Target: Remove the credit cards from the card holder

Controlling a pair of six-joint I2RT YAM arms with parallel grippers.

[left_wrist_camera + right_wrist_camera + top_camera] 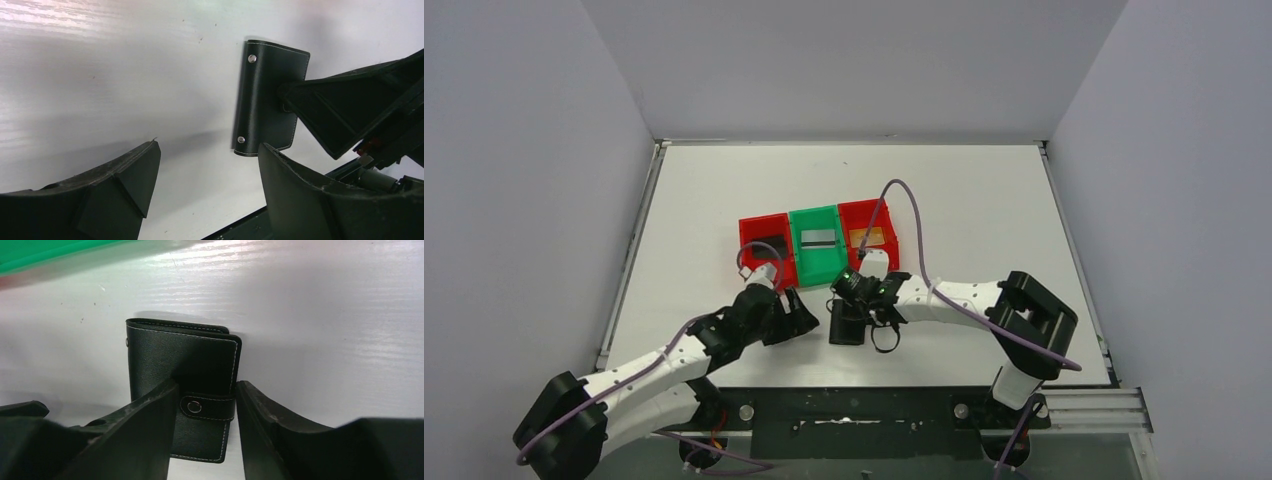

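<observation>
The card holder is a black folding wallet, lying closed and flat on the white table near the front edge. It also shows in the left wrist view and the right wrist view. Its snap strap is fastened. My right gripper hangs just over it, jaws narrowly open, one finger on each side of the strap. My left gripper is wide open and empty, on the table just left of the holder. No cards show at the holder.
Three small bins stand in a row behind the grippers: a red one with a dark card, a green one with a grey card, and a red one with an orange card. The table's front edge is a short way in front of the holder.
</observation>
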